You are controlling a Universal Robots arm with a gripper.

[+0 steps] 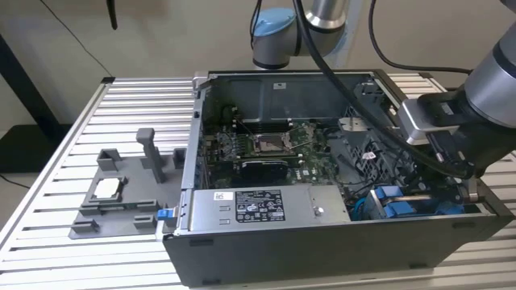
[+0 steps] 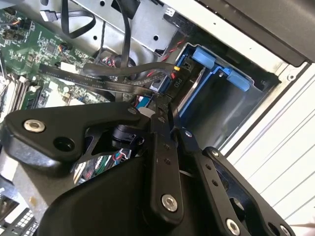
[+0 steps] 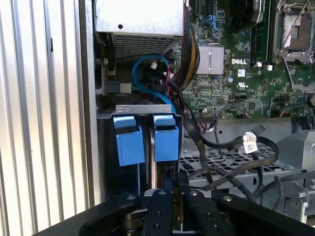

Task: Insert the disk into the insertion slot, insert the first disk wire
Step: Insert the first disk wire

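The insertion slot point(image 3: 147, 109) is a dark metal bay at the case's corner, at the exterior view's right front point(image 1: 403, 205). In it stands the disk, mostly hidden, with the bright blue tabs of its carrier point(image 3: 166, 137) sticking up; the carrier point(image 2: 216, 63) is also in the second wrist view. My gripper point(image 2: 162, 104) reaches down right beside the bay. Its fingers point(image 3: 165, 206) are pressed close together on the end of a flat black disk wire point(image 2: 118, 86). A second black plug with red and yellow leads point(image 2: 173, 73) sits at the disk's edge.
The open computer case point(image 1: 339, 254) lies on a slatted metal table point(image 1: 129, 109). A silver power-supply box point(image 1: 266, 205) is beside the bay, the motherboard point(image 1: 274, 148) behind it. Loose black cables point(image 3: 236, 147) cross the case floor. A grey fixture point(image 1: 121, 199) stands left of the case.
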